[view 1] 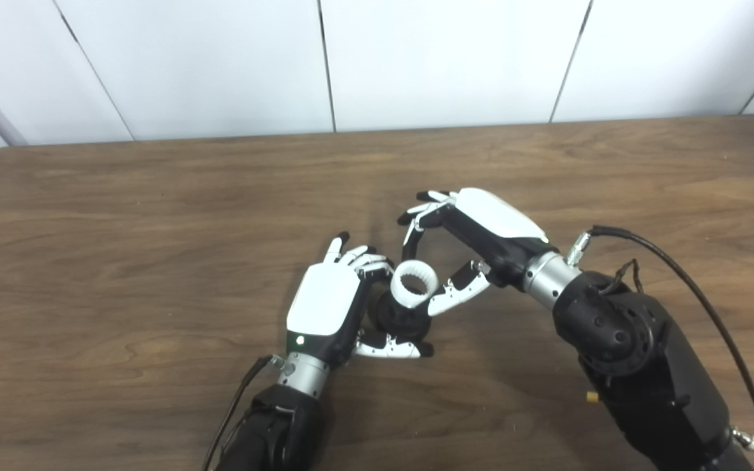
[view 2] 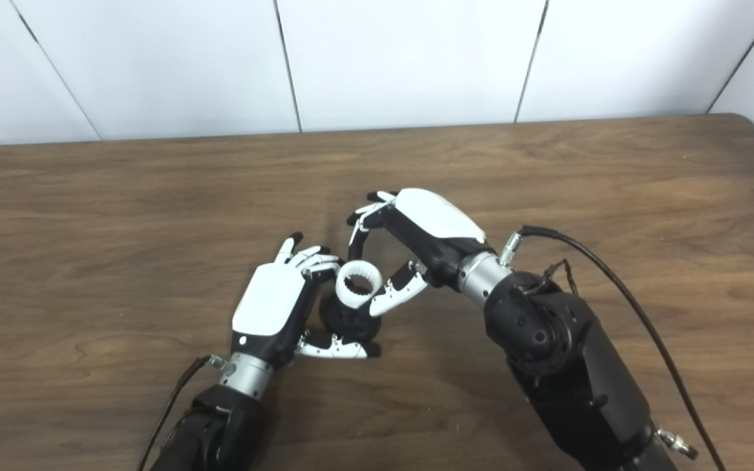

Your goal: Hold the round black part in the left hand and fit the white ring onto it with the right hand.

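Left robot hand (view 1: pixel 324 307) grips the round black part (view 1: pixel 400 319) just above the worktop (view 1: pixel 154 261); the white ring (view 1: pixel 414 282) sits atop it. Right robot hand (view 1: pixel 475 235) holds the ring between thumb and index finger. Next, probably pressing the ring fully home.

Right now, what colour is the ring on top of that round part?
White ring, clearest in the left eye view.

white ring (view 1: pixel 415 282), black round part (view 1: pixel 403 318), brown woodgrain table (view 1: pixel 154 216)

Matt wood-grain table (view 1: pixel 154 216), ridged ring (view 1: pixel 414 282)
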`<state>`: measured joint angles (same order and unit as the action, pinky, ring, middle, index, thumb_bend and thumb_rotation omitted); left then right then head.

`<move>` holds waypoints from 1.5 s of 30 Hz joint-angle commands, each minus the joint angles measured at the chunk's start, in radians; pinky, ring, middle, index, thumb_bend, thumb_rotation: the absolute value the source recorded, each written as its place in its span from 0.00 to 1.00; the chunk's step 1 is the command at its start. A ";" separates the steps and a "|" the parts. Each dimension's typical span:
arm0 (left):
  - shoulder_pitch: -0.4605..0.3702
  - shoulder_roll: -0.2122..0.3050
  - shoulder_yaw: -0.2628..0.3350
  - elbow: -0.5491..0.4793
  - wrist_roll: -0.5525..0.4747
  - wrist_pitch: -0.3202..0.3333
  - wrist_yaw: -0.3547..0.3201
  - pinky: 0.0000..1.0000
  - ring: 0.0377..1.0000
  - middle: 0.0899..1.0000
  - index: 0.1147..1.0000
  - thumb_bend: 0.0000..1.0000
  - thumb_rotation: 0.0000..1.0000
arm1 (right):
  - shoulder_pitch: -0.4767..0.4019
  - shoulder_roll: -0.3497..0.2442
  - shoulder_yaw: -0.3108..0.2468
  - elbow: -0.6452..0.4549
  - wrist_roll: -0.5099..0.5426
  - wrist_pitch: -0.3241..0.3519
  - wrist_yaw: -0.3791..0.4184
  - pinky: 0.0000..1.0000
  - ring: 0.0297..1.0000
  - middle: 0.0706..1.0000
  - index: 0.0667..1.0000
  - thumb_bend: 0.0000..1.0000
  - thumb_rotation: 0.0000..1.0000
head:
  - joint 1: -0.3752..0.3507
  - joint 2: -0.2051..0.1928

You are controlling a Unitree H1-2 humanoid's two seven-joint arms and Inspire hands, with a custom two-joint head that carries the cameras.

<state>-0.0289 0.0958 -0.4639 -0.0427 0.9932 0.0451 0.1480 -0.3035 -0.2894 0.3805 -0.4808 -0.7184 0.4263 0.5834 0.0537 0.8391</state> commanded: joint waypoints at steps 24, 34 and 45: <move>0.020 -0.008 -0.020 0.036 0.004 0.009 0.015 1.00 0.85 0.72 0.42 0.52 0.06 | -0.028 0.006 0.010 0.020 0.006 -0.035 -0.016 0.99 0.97 0.81 0.45 0.52 0.13 | -0.014 0.023; 0.021 -0.006 -0.022 0.032 0.006 0.011 0.014 1.00 0.85 0.72 0.42 0.52 0.06 | -0.024 0.009 0.022 0.027 0.002 -0.032 -0.015 0.98 0.96 0.81 0.45 0.52 0.13 | -0.015 0.026; 0.019 -0.008 -0.025 0.031 0.010 0.013 0.016 1.00 0.84 0.71 0.42 0.52 0.06 | -0.014 0.008 0.029 0.031 0.002 -0.023 -0.008 1.00 0.97 0.82 0.45 0.52 0.13 | -0.023 0.023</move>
<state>-0.0326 0.0944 -0.4738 -0.0430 0.9936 0.0607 0.1485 -0.2968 -0.2865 0.4127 -0.4417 -0.7148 0.4218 0.5839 0.0291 0.8606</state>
